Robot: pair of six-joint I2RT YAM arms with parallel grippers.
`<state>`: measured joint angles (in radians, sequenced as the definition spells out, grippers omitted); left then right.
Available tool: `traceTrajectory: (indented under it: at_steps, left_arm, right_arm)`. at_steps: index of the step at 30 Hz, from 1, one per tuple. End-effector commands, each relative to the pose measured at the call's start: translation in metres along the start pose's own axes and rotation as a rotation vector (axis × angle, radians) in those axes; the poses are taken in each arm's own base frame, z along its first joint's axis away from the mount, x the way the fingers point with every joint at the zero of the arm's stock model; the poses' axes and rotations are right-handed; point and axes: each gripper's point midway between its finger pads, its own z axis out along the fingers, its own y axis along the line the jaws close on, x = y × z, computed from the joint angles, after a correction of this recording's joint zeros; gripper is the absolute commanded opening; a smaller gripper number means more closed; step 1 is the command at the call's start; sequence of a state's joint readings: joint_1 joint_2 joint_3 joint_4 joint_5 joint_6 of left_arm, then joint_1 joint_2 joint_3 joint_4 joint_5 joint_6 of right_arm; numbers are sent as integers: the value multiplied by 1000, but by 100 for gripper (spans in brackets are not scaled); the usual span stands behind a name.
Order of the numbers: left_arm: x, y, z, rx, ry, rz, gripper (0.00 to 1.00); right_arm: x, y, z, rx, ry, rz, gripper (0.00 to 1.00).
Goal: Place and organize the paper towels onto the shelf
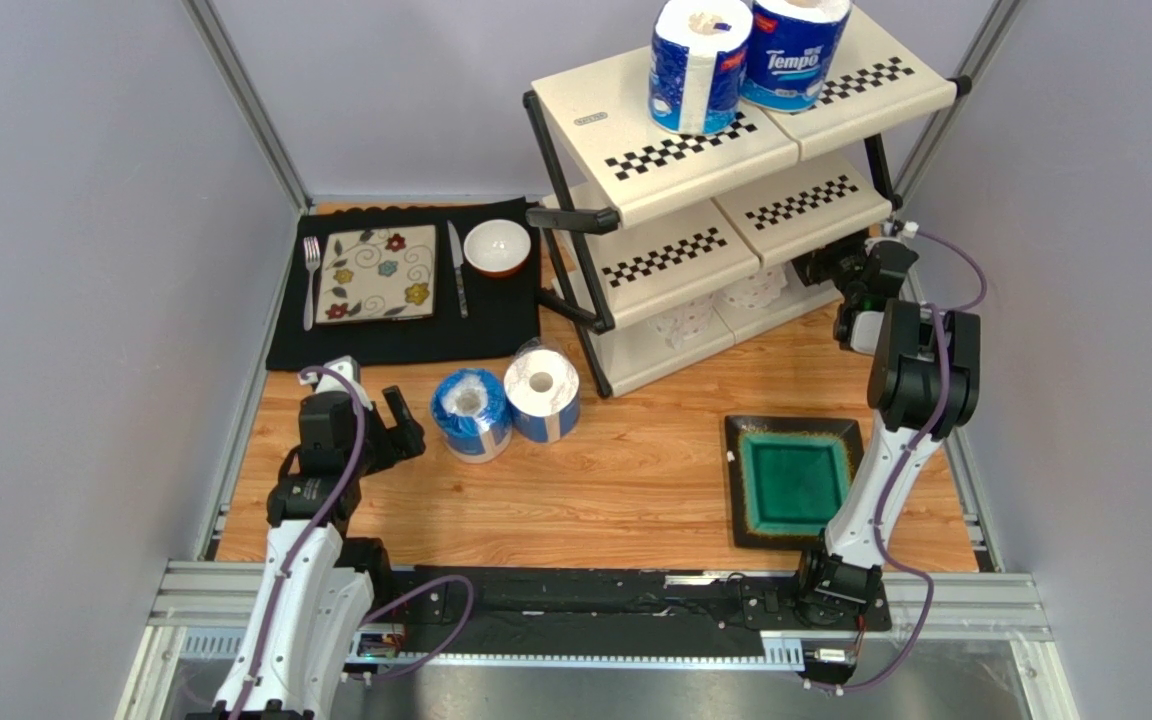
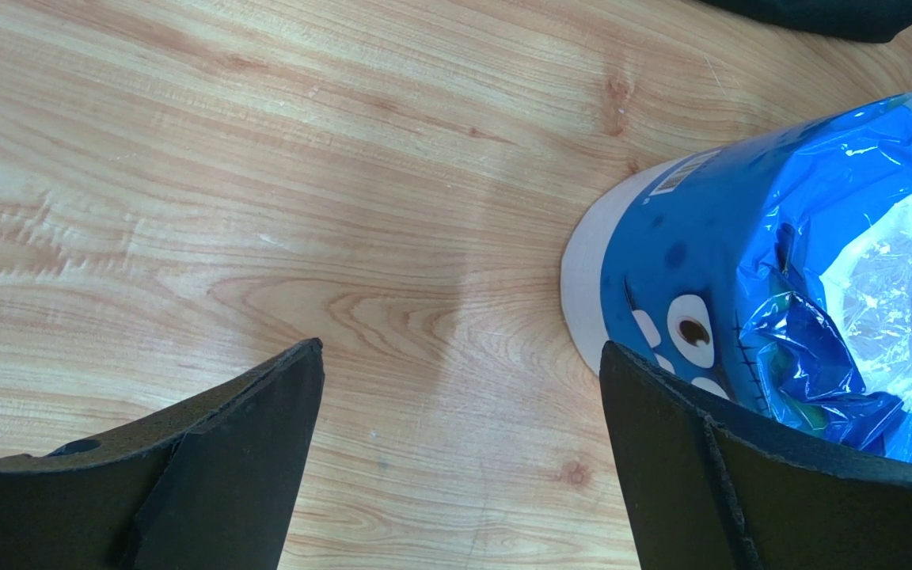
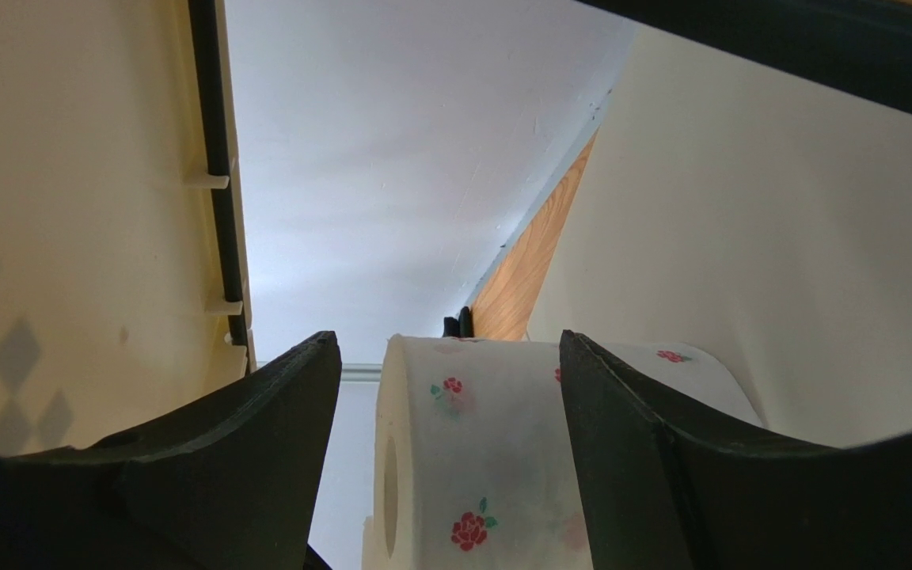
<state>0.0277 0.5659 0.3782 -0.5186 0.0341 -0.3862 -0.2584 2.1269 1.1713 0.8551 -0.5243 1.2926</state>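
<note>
The shelf (image 1: 717, 143) stands at the far right, with two blue-wrapped paper towels (image 1: 699, 63) (image 1: 793, 53) on its top tier and two white ones (image 1: 687, 320) on its bottom tier. Two more blue-wrapped rolls (image 1: 473, 414) (image 1: 542, 393) stand on the table. My left gripper (image 1: 394, 435) is open and empty just left of the nearer roll, which shows beside the right finger in the left wrist view (image 2: 770, 261). My right gripper (image 1: 826, 270) reaches into the shelf from its right end. It is part open in front of a white rose-printed roll (image 3: 485, 463) that runs on behind the right finger, with a gap at the left finger.
A black placemat (image 1: 402, 323) at the far left carries a patterned plate (image 1: 376, 275), fork, knife and bowl (image 1: 497, 246). A green square tray (image 1: 793, 480) lies at the near right beside the right arm. Shelf panels (image 3: 68, 178) close in on both sides of the right gripper.
</note>
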Motion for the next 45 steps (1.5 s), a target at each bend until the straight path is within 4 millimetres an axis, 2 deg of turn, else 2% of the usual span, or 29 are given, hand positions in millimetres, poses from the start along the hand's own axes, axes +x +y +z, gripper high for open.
traceTrajectory:
  at_steps: [1,10,19,22,30,32,35,36,37,39,42,43,44,45]
  left_arm:
    - [-5,-4,1,22,-19,20,95]
    - [-4,-3,2,20,-18,22,95]
    - [-4,-3,2,19,-15,21,95]
    - [-4,-3,2,20,-15,21,94]
    - [-4,-3,2,20,-15,21,94]
    - [-4,-4,2,23,-14,22,95]
    - [-4,-4,2,22,-16,22,94]
    - [-5,-4,2,23,-17,22,94]
    - [-4,-3,2,20,-15,21,94]
    - [-5,-4,2,22,-19,22,94]
    - [-5,-4,2,21,-18,22,95]
    - [-5,-3,1,21,-21,21,94]
    - [-5,-4,1,22,-21,22,94]
    - [-5,-4,1,22,-21,22,94]
  right_arm:
    - [4,14,6,-42,28,-52,71]
    - [22,3,3,-23,58,-50,71]
    - [26,-1,-2,-28,54,-32,71]
    - [23,0,-3,-26,40,-33,71]
    - [-3,11,-20,-29,-63,-10,71]
    - [-10,11,-26,-26,-88,-3,71]
    - [-21,10,-46,3,-164,-5,71]
    - [-21,4,-54,28,-181,-1,71]
    - [-27,10,-62,37,-206,-9,71]
    - [-32,11,-72,54,-245,-23,71]
    - [-26,21,-92,50,-262,-28,71]
    - [-17,15,-101,70,-252,-19,71]
    - [-14,32,-110,44,-263,-33,71]
    - [-8,35,-116,43,-257,-39,71]
